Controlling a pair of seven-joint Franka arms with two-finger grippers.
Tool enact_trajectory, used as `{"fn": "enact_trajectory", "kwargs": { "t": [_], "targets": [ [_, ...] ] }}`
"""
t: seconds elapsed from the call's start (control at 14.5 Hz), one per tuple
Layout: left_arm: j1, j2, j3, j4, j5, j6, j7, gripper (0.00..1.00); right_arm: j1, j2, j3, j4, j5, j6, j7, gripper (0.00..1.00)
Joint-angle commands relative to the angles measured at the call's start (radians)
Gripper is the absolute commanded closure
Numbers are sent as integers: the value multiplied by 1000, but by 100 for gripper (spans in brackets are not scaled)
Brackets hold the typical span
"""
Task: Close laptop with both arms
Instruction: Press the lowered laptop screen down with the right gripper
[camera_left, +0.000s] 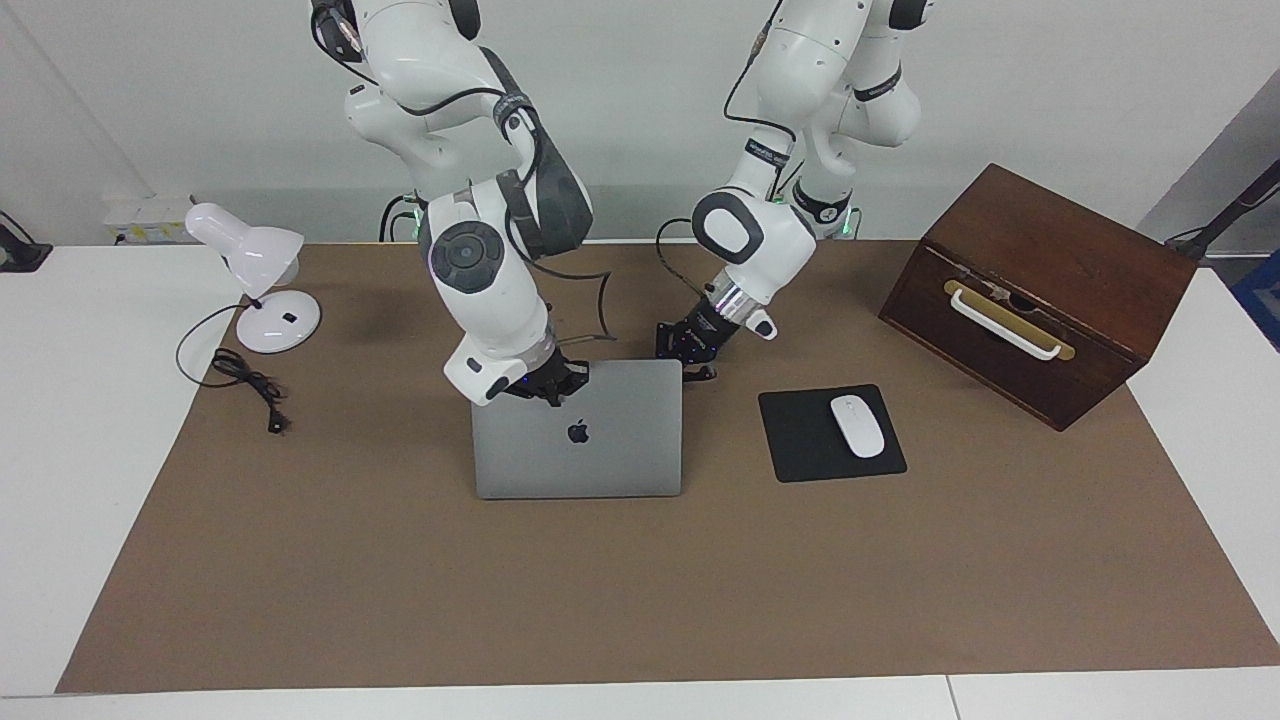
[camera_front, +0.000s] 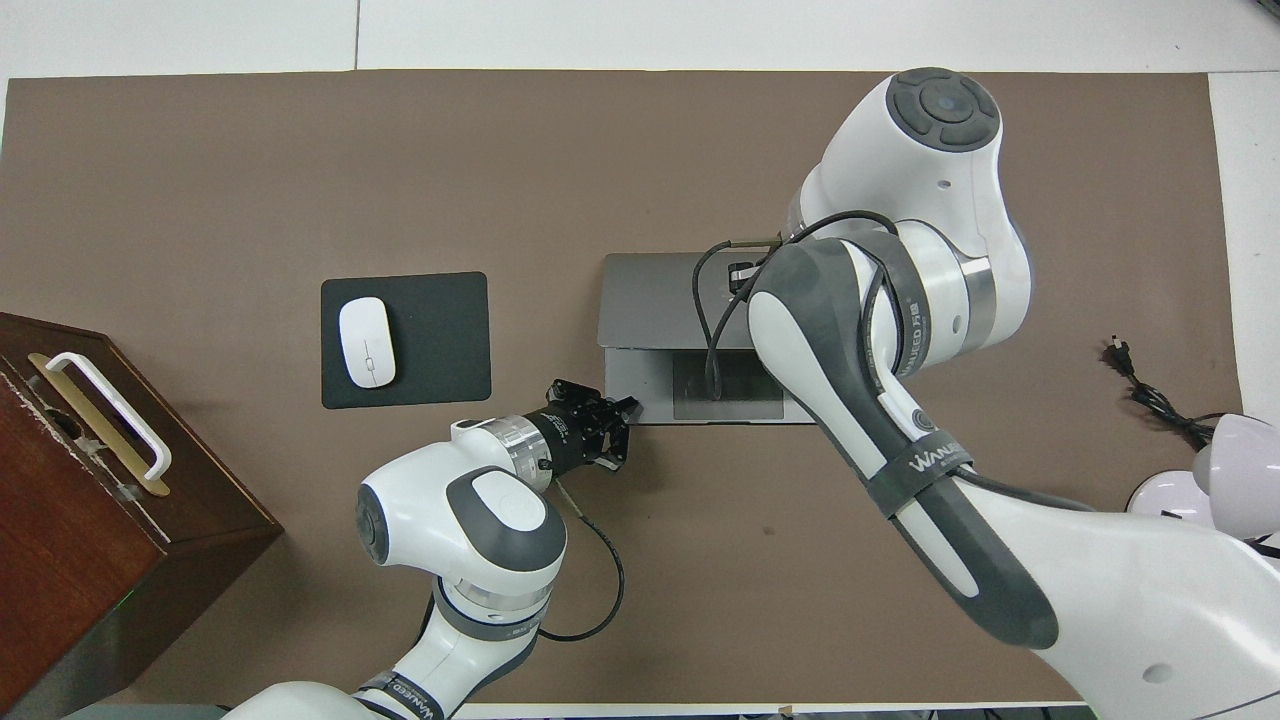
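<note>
The silver-grey laptop (camera_left: 600, 450) sits mid-table with its lid tilted well down toward the robots. In the overhead view the lid (camera_front: 650, 310) covers the keyboard and only the trackpad strip of the base (camera_front: 640, 385) shows. My right gripper (camera_left: 548, 392) is shut and presses on the lid's upper edge, toward the right arm's end. From above it is mostly hidden under its own forearm. My left gripper (camera_left: 693, 372) is shut, with its tips (camera_front: 622, 412) at the base's corner nearest the robots, toward the left arm's end.
A black mouse pad (camera_left: 800, 440) with a white mouse (camera_left: 857, 426) lies beside the laptop toward the left arm's end. A brown wooden box (camera_left: 1040, 290) stands past it. A white desk lamp (camera_left: 262, 270) and its cable (camera_left: 245, 385) sit toward the right arm's end.
</note>
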Motion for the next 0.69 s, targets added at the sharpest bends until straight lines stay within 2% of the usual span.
{"fn": "enact_trajectory", "kwargs": {
  "t": [0.0,0.62],
  "targets": [
    [-19,57,9,26,-26,28,28,100,-8,-34,0,-50,30,-25,9,100],
    [-4,55,9,23,-28,19,91,100,-8,-66,0,-128,33,-22,10,100]
  ]
}}
